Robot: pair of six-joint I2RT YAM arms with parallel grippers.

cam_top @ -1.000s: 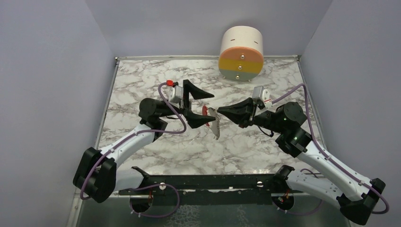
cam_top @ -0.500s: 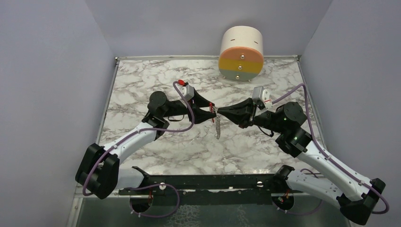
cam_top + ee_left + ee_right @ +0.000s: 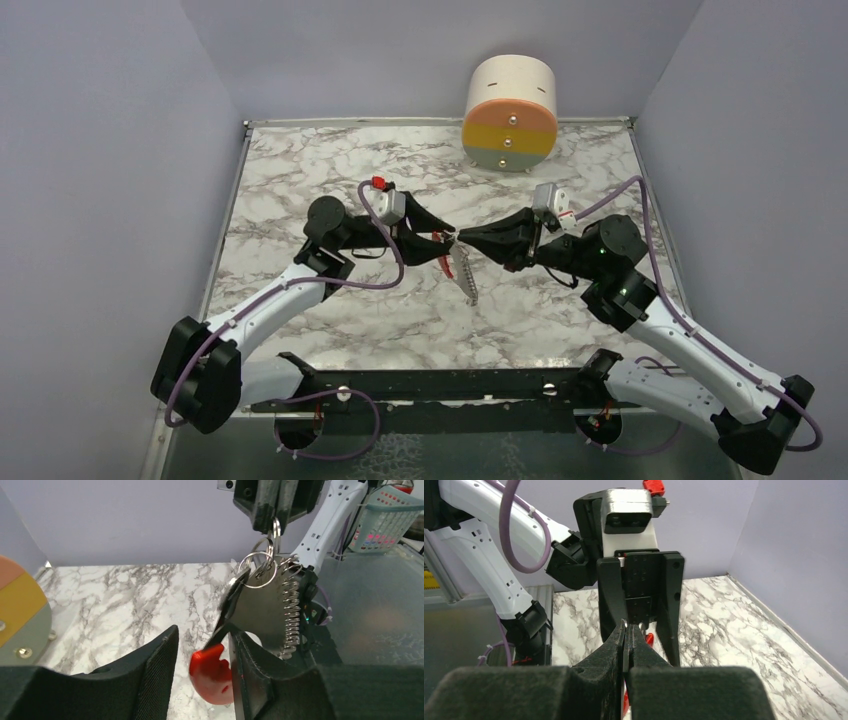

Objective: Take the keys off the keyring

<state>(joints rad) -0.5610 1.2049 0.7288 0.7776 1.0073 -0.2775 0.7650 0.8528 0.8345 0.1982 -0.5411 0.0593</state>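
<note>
My right gripper (image 3: 462, 236) is shut on the keyring (image 3: 274, 529), a thin metal loop held above the marble table (image 3: 300, 170); in the right wrist view (image 3: 626, 627) its jaws are pressed together. A bigger ring hangs from the loop and carries the keys: a dark flat plate (image 3: 262, 615), a silvery jagged strip (image 3: 466, 278) and a red plastic piece (image 3: 215, 676). My left gripper (image 3: 438, 243) faces the right one, its jaws partly closed around the red piece (image 3: 204, 632). That piece rests against one finger (image 3: 255, 680), and a gap shows on the other side.
A round drum (image 3: 510, 110) with peach, yellow and grey bands stands at the back, right of centre. Lilac walls close in the table on three sides. A black frame bar (image 3: 440, 385) runs along the near edge between the arm bases.
My left gripper went from wide open to half closed around the hanging keys and moved slightly down. The silvery strip now hangs slanted. My right gripper stayed put and shut.
</note>
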